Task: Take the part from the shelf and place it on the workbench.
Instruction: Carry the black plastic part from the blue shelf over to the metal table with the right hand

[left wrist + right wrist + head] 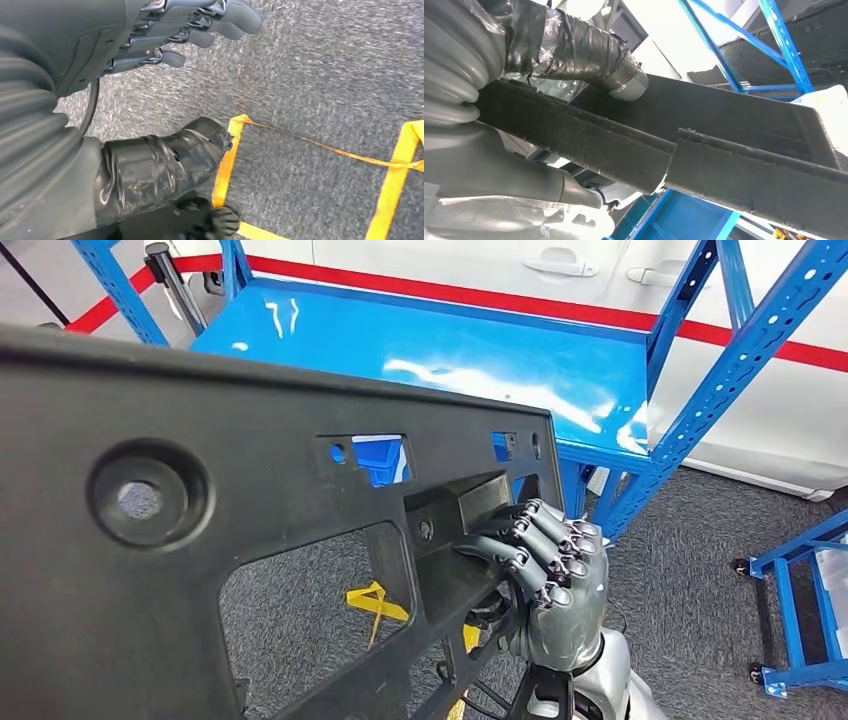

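Gripping black part (200, 540) — right hand (545, 570), blue workbench (450, 350) seemingly bare

Large black plastic part (200, 540), cutouts, held tilted before blue workbench (450, 350), apparently airborne.

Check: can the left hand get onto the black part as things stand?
Probably not without a big lift. The left hand hangs low over the grey carpet, holding nothing, while the black part is held up in front of the blue workbench by the right hand.
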`<state>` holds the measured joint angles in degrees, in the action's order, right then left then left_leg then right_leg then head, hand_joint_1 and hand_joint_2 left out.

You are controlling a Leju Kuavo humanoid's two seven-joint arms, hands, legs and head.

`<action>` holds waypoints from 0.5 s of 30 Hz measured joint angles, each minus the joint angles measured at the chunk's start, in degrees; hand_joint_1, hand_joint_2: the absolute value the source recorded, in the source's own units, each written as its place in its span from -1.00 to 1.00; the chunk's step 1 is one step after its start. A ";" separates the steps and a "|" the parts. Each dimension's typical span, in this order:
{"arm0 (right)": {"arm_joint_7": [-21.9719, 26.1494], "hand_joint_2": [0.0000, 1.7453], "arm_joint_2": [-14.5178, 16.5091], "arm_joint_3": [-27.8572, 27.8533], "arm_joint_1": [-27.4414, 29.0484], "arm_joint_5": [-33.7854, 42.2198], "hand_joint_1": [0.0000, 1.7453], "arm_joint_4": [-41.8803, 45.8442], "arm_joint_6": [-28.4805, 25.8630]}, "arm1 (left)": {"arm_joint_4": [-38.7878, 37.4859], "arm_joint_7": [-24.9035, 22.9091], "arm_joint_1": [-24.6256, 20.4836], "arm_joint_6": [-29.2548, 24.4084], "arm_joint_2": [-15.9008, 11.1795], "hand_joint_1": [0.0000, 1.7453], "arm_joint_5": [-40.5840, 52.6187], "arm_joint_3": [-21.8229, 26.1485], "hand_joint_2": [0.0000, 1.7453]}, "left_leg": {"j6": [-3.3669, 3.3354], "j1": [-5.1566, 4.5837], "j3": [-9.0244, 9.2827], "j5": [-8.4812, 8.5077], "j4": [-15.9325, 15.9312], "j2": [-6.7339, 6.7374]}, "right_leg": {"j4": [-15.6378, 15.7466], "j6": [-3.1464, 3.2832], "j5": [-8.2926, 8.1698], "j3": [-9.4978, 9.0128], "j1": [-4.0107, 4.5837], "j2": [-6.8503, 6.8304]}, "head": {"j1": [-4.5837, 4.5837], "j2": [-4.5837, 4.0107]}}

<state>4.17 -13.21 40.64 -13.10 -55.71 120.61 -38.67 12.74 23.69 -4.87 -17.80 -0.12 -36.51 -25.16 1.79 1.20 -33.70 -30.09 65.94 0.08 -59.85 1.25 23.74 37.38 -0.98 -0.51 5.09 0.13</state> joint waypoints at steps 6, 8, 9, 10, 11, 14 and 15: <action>0.11 1.00 0.10 -0.71 0.96 0.18 1.00 0.02 -0.14 | -0.01 -0.08 -0.17 0.17 0.07 -1.00 0.10 -0.66 1.00 | -2.04 -0.46 3.86 1.11 -8.16 -0.33 | 0.01 -1.99 -1.66 1.27 -0.09 0.19 | -0.16 0.00; 0.11 1.00 0.10 -1.20 1.66 0.36 1.00 0.07 -0.20 | -0.01 -0.16 -0.19 0.36 0.11 -1.00 0.28 -0.77 1.00 | -3.26 -0.39 2.70 2.36 -8.42 -0.06 | -3.31 -2.26 2.54 2.45 -0.09 0.34 | -0.46 0.00; 0.15 1.00 0.10 -1.47 1.98 0.42 1.00 0.11 -0.22 | -0.01 -0.18 -0.23 0.44 0.13 -1.00 0.40 -0.85 1.00 | -3.68 -0.58 1.96 2.98 -8.39 0.02 | -6.56 -2.25 5.64 3.23 -0.10 0.38 | -0.63 0.00; 0.19 1.00 0.10 -1.72 2.26 0.43 1.00 0.17 -0.26 | -0.02 -0.19 -0.24 0.54 0.13 -1.00 0.53 -0.98 1.00 | -4.01 -0.77 1.19 3.57 -8.35 0.05 | -10.30 -2.22 8.35 3.92 -0.08 0.39 | -0.80 0.00; 0.24 1.00 0.09 -1.94 2.56 0.42 1.00 0.23 -0.29 | -0.02 -0.20 -0.24 0.69 0.12 -1.00 0.63 -1.12 1.00 | -4.20 -0.98 0.40 4.17 -8.29 0.08 | -13.60 -2.18 9.82 4.23 -0.07 0.40 | -0.86 0.00; 0.00 1.00 0.08 -2.40 3.39 0.13 1.00 0.47 -0.37 | -0.02 -0.26 -0.23 1.39 0.11 -1.00 1.06 -1.43 1.00 | -4.29 -1.59 -2.04 5.84 -7.94 0.09 | -13.94 -1.55 7.00 0.50 0.17 0.42 | -0.98 0.00; -0.22 1.00 0.08 -2.52 3.54 0.03 1.00 0.68 -0.41 | -0.02 -0.28 -0.24 1.60 0.11 -1.00 1.20 -1.56 1.00 | -4.25 -1.68 -2.75 6.31 -7.78 0.01 | -10.58 -1.02 5.86 -2.39 0.42 0.60 | -1.01 0.00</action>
<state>3.95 -13.14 38.11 -9.56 -55.69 121.29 -39.08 12.73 23.41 -5.11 -16.20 -0.01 -35.31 -26.73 -2.45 -0.47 -36.44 -23.77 58.16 0.09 -70.43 0.23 29.60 34.99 -0.56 0.09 4.08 0.13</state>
